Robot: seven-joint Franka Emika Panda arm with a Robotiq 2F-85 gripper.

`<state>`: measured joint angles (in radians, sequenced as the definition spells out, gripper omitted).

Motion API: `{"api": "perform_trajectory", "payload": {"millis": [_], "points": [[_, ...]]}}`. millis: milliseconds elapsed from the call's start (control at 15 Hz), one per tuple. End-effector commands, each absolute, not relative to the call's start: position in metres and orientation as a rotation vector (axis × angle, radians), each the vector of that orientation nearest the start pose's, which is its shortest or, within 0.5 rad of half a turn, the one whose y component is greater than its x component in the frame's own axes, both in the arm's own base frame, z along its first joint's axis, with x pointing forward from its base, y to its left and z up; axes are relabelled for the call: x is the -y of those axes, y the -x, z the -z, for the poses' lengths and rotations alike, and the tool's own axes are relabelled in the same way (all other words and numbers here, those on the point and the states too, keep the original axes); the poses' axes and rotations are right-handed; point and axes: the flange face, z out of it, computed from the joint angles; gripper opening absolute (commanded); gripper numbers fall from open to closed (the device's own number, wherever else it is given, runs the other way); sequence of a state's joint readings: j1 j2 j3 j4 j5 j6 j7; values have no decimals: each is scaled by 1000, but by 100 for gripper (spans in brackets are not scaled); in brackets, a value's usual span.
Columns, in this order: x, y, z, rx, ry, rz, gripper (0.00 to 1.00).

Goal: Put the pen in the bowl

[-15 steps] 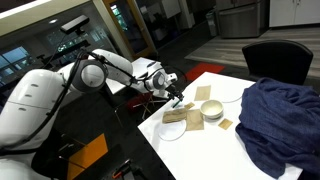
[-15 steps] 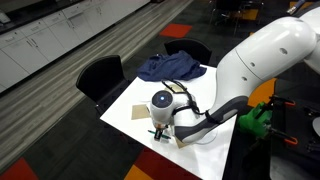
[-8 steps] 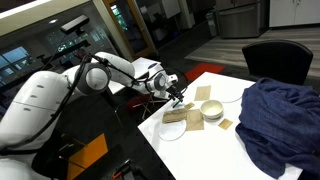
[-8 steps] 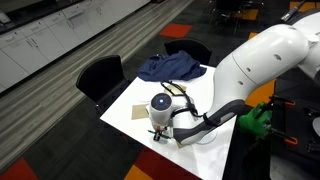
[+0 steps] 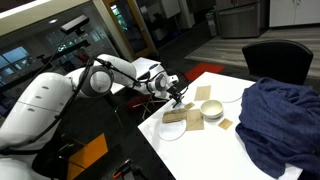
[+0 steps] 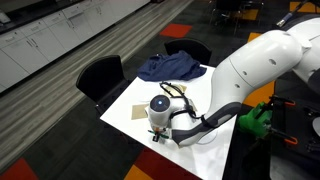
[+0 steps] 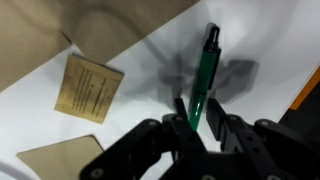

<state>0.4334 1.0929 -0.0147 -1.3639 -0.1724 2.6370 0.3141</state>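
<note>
- My arm reaches out level toward the table, wrist tipped down, gripper low over its corner.
- The gripper is closing on the lower end of the pen. In the wrist view the pen points to 12 o'clock above white tabletop.
- The bowl sits at 4 o'clock from my gripper, apart from the pen.
- A tan square lies at 9 o'clock of the pen, with faint marks I can't read.
- Against a second ago, my elbow has edged along and the gripper has barely shifted.

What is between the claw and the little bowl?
Tan square pieces lie between the claw, closing on the pen, and the bowl, seen in an exterior view.
</note>
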Motion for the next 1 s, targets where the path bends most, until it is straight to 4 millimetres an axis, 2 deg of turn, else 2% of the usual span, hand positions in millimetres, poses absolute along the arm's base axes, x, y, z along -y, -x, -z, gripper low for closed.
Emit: {"api": "perform_trajectory", "payload": {"millis": [0, 133, 200, 333, 600, 933], "points": [[-304, -673, -71, 417, 3124, 289, 2], [-304, -674, -70, 414, 3125, 282, 0], [-305, -674, -70, 416, 3123, 279, 3], [-307, -673, -78, 426, 3118, 296, 3], [-308, -673, -103, 396, 3141, 366, 3], [-303, -678, -143, 333, 3179, 482, 3]]}}
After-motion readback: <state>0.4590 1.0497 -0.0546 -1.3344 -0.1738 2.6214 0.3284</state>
